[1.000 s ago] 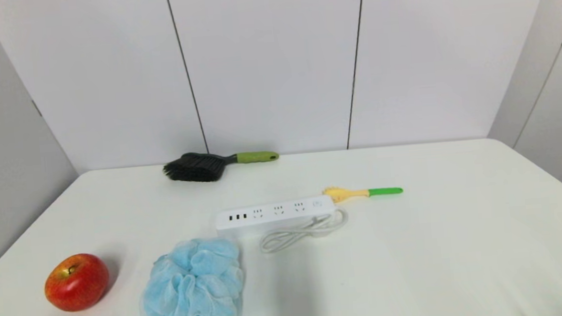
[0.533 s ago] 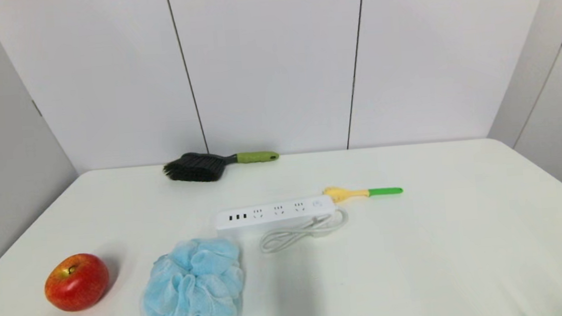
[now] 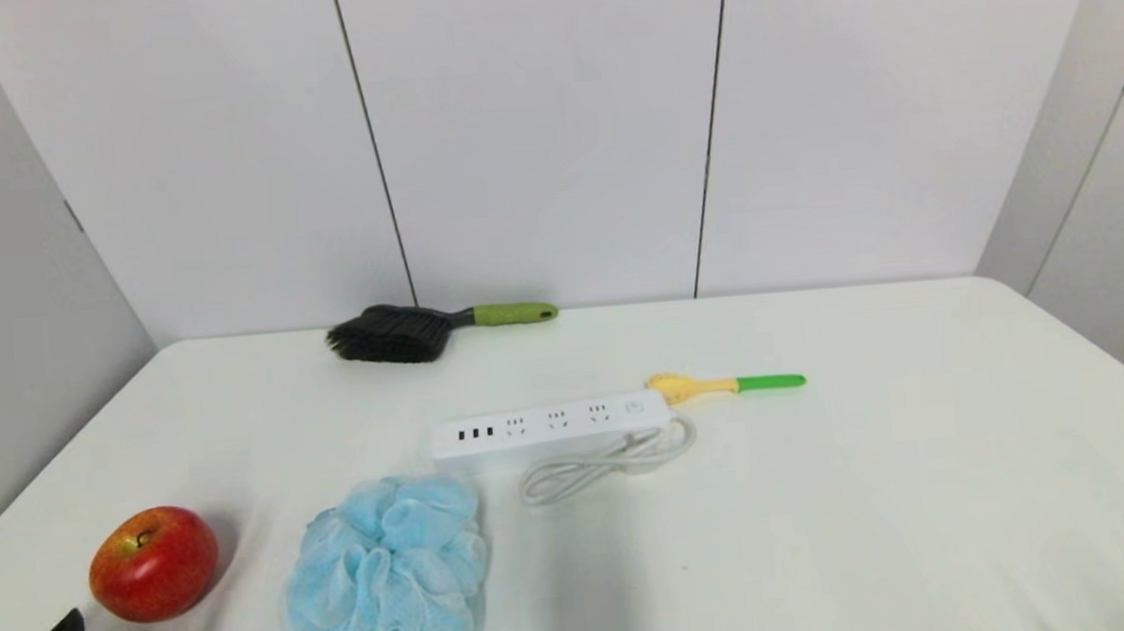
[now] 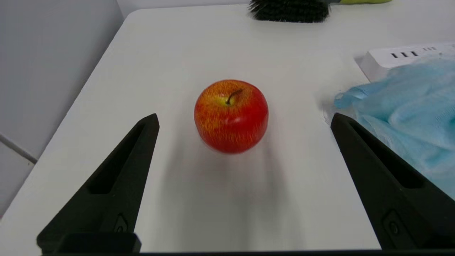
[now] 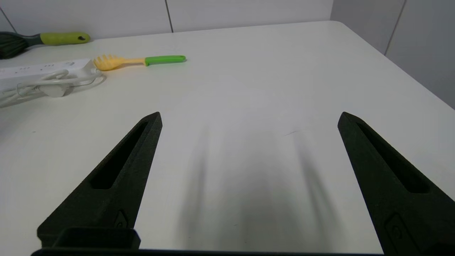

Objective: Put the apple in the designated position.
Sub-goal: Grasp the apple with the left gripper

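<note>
You see left gripper [image 4: 243, 121] fingers spread wide, apple [image 4: 231, 115] just ahead, untouched, lower left on table [image 3: 837, 494]; right gripper [image 5: 249, 119] fingers released, holding nothing.

Right gripper [image 5: 249, 117] jaws wide apart over bare white table [image 5: 270, 71], yellow fork [image 5: 138, 61] and power strip [image 5: 42, 69] beyond

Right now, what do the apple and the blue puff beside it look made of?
The apple looks hard and smooth with a glossy red skin that catches highlights; whether it is real fruit or plastic cannot be told. The blue puff appears to be soft, gathered nylon-like mesh, ruffled and slightly see-through at its edges.
</note>
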{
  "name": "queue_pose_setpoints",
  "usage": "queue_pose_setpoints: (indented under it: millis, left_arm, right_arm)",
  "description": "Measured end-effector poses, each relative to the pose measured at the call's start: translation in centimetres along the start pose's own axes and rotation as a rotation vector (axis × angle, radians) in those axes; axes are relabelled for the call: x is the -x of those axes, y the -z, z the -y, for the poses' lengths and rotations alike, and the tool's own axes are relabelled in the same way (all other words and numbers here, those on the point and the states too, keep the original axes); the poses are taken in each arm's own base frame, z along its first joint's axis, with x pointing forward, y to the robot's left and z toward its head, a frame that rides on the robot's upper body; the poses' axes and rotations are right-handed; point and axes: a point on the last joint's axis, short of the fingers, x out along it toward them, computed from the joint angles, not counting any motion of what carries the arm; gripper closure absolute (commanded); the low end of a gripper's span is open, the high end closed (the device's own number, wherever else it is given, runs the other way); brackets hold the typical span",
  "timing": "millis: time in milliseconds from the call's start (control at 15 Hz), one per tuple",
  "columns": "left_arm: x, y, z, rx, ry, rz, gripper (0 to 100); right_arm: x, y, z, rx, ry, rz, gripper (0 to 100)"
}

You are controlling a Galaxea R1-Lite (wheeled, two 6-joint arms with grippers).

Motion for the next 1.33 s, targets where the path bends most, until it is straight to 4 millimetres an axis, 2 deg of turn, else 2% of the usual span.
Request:
queue_pose_setpoints:
  millis: [333, 600, 933, 1333]
  left_arm:
    - [-5.5, -3.0, -0.3, 0.003, -0.002, -0.171, 0]
    - [-9.0, -3.2, -0.4, 0.007, 0.003, -0.290, 0]
    - [-10.9, -1.8, -0.3, 0.009, 0.012, -0.423, 0]
    - [-12.1, -0.8, -0.2, 0.010, 0.019, -0.513, 0]
  right_arm:
    - [0.0, 0.0, 0.0, 0.000, 0.000, 0.000, 0]
    - [0.0, 0.0, 0.0, 0.000, 0.000, 0.000, 0]
    - [0.0, 0.0, 0.0, 0.000, 0.000, 0.000, 0]
    - [0.0, 0.0, 0.0, 0.000, 0.000, 0.000, 0]
